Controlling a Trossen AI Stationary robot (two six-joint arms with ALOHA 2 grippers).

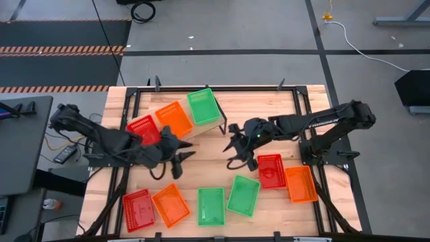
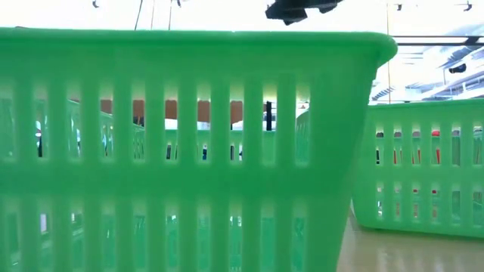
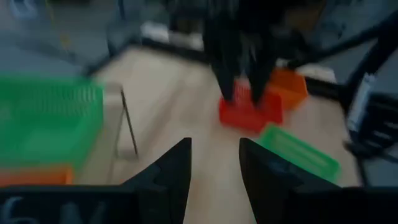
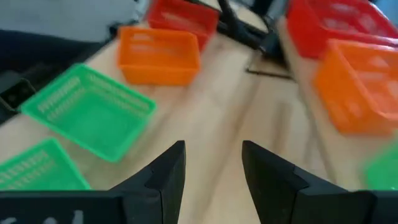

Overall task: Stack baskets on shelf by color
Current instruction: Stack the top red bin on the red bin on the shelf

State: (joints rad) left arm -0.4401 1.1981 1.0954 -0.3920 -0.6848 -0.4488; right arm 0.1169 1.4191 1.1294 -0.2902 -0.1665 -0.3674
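left gripper (image 1: 180, 160), fingers apart and empty, hovers just beside shelf's red basket (image 1: 143, 129).

Your left gripper (image 1: 180, 160) sits centre-left of frame, fingers apart, empty; right gripper (image 1: 236, 152) centre-right, likewise parted.

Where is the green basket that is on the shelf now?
In the high view, the green basket sits at the shelf's right end, beside the orange basket.

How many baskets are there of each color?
Red baskets: 3
Orange baskets: 3
Green baskets: 3
Total: 9
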